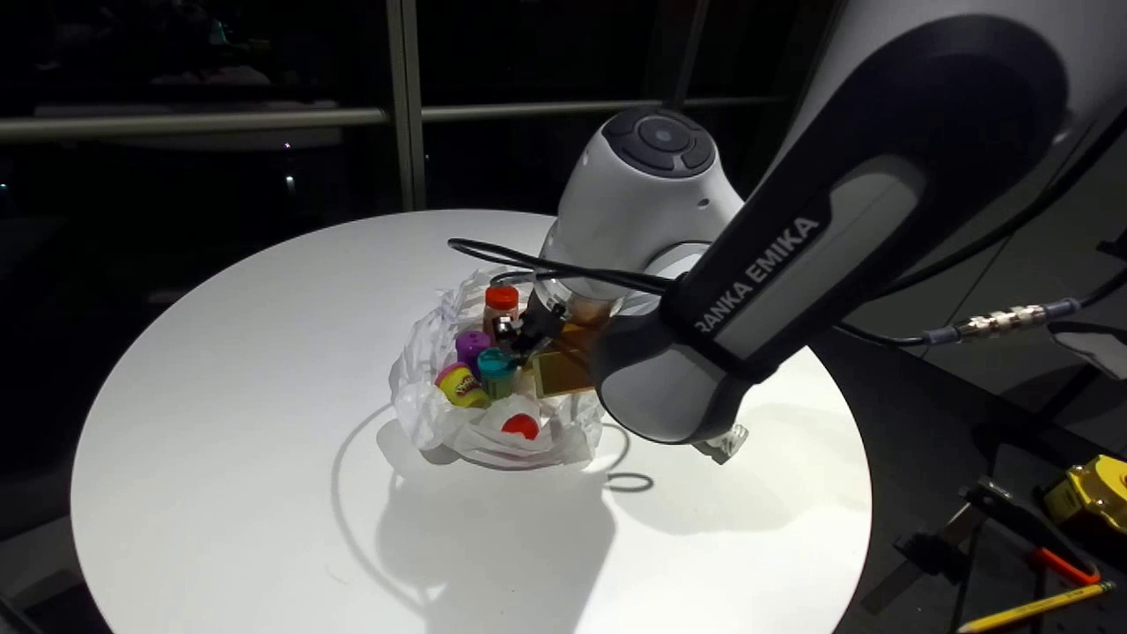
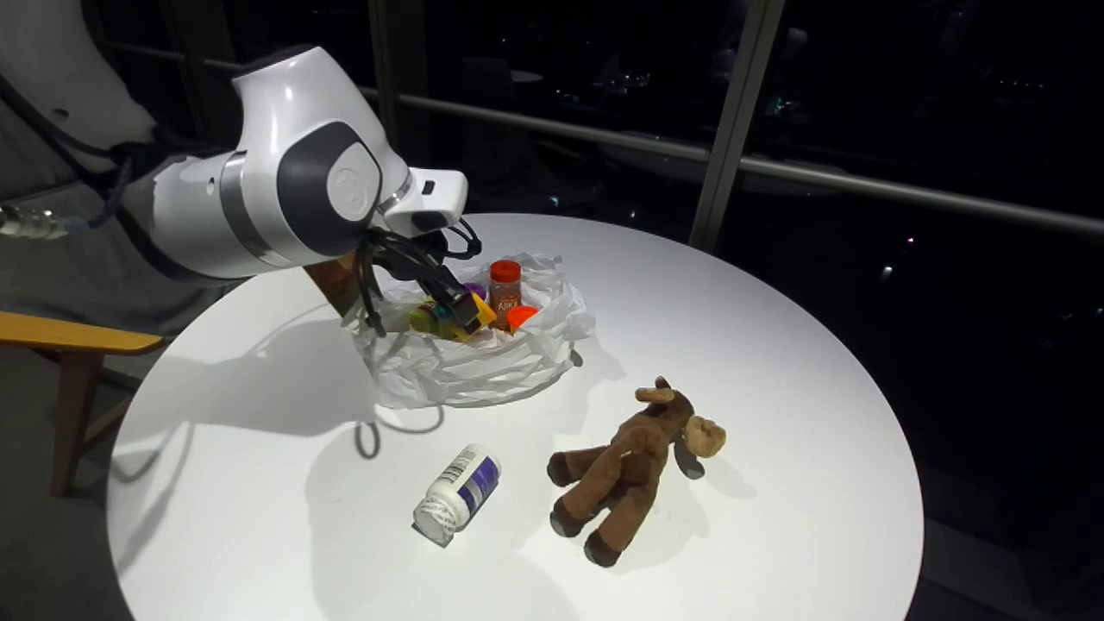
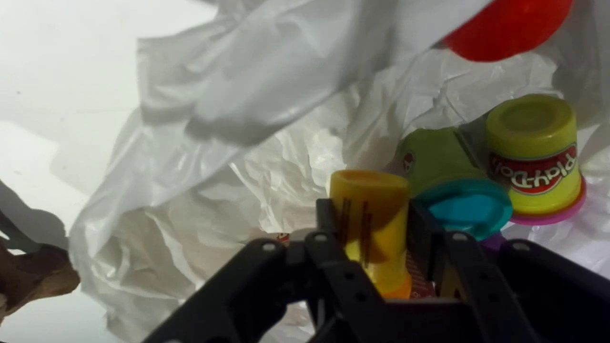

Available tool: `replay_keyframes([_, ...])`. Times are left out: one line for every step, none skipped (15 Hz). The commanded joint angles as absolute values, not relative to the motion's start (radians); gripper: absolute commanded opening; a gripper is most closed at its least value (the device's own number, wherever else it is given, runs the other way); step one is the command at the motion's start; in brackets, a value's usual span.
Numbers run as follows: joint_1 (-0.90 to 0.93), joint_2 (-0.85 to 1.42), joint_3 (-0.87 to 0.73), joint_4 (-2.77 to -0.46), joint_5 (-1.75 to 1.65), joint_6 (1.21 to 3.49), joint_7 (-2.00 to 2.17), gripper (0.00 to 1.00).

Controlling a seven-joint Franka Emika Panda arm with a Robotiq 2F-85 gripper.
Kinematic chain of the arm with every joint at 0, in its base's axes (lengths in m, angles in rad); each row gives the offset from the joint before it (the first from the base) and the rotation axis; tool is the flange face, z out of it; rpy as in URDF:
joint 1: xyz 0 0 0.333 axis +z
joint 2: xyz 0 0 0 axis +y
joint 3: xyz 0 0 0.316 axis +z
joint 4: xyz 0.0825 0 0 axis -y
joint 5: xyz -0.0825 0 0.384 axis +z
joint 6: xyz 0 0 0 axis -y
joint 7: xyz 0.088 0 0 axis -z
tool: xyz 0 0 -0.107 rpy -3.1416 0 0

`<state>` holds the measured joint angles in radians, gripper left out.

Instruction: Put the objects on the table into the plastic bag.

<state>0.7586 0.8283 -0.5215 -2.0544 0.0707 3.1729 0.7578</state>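
Note:
My gripper (image 3: pixel 374 228) is shut on a yellow can (image 3: pixel 369 190) with an orange end. It holds the can inside the mouth of the white plastic bag (image 2: pixel 457 379); the gripper and the can (image 2: pixel 483 312) also show in an exterior view. In the bag are a red-capped spice bottle (image 2: pixel 505 297), a yellow Play-Doh can (image 3: pixel 533 162), a teal-lidded can (image 3: pixel 467 209), a purple can (image 1: pixel 473 345) and a red round thing (image 1: pixel 521 426). A white bottle (image 2: pixel 457 492) and a brown stuffed animal (image 2: pixel 634 470) lie on the table outside the bag.
The round white table (image 2: pixel 802 483) carries everything. A brownish-yellow box-like thing (image 1: pixel 563 372) shows beside the gripper, partly hidden by the arm. A cable loop (image 1: pixel 493 251) hangs from the arm over the bag. Tools and a pencil (image 1: pixel 1034 608) lie off the table.

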Motion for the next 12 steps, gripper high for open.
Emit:
replay_keyframes([0.783,0.908,-0.551,-1.986,0.136,3.221,0.706,0.21])
replay_keyframes([0.794,0.923,-0.564,-1.977,0.146,3.229,0.695,0.24])
replay_keyframes([0.799,0.928,-0.570,-1.975,0.156,3.233,0.680,0.65])
replay_keyframes([0.803,0.927,-0.573,-1.976,0.168,3.240,0.668,0.67])
replay_keyframes([0.807,0.918,-0.578,-1.986,0.179,3.248,0.654,0.72])
replay_keyframes([0.812,0.904,-0.581,-2.000,0.194,3.257,0.639,0.80])
replay_keyframes([0.819,0.882,-0.585,-2.022,0.209,3.268,0.623,0.88])
replay_keyframes([0.828,0.857,-0.593,-2.049,0.227,3.283,0.610,0.95])
replay_keyframes([0.833,0.833,-0.595,-2.073,0.248,3.300,0.591,1.00])
replay_keyframes([0.836,0.797,-0.593,-2.108,0.267,3.314,0.572,1.00])
replay_keyframes([0.847,0.760,-0.596,-2.145,0.290,3.325,0.552,1.00])
replay_keyframes([0.850,0.718,-0.591,-2.179,0.308,3.327,0.527,1.00])
